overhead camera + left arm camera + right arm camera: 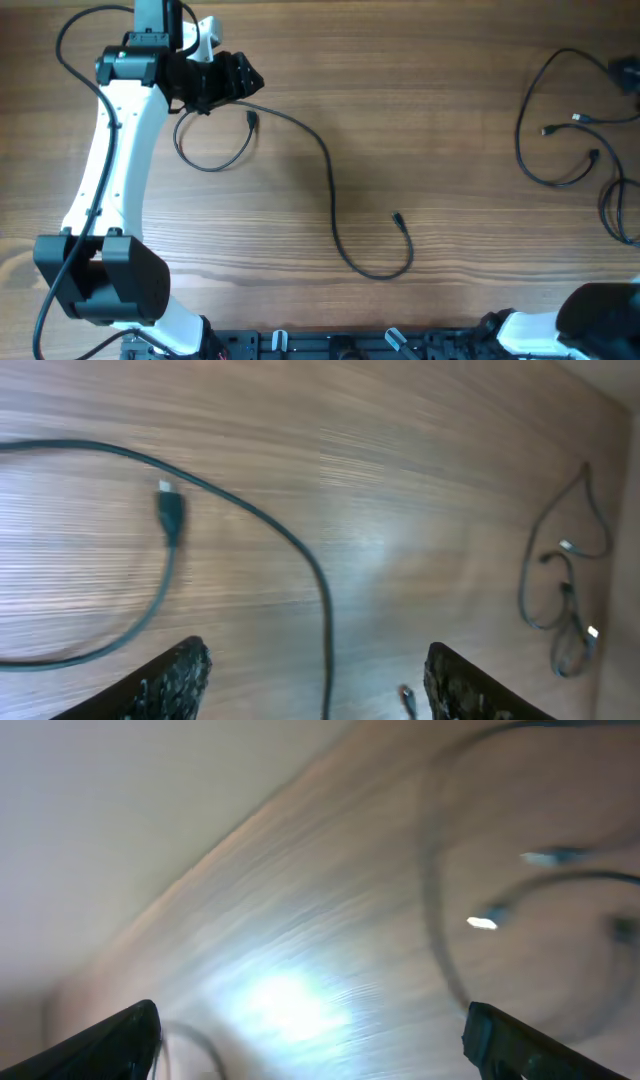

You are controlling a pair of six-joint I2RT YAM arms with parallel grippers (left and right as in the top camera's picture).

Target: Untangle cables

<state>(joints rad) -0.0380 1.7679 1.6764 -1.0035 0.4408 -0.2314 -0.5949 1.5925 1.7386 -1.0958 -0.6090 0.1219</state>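
Left gripper [315, 660]: jaws well apart, nothing held; it hangs over the far left of the table, above the looped end of a cord.
Left fingers [175, 682]: dark, rough pads at the bottom corners of the wrist view, neither touching the cord.
Long cable [331, 170]: thin black cord lying loose on the wood. It curls into a loop just under the left gripper, then sweeps right and toward the near edge, ending in a hook.
Near plug [250, 118]: silver-tipped end of the loop, lying just beside the cord's own run.
Table [450, 90]: light brown wood grain.
Far plug [398, 218]: the long cable's other end, at mid-table.
Cable bunch [545, 172]: several thin black strands with small plugs at the far right, overlapping in loose curves, well apart from the long cable; some run past the edge of the view.
Right arm [600, 315]: its base shows from above, at the near right corner, and the gripper's tip just shows at the right edge.
Right gripper [312, 1020]: jaws spread wide, nothing between them; its blurred wrist view shows dark strands and bright plug tips on the wood.
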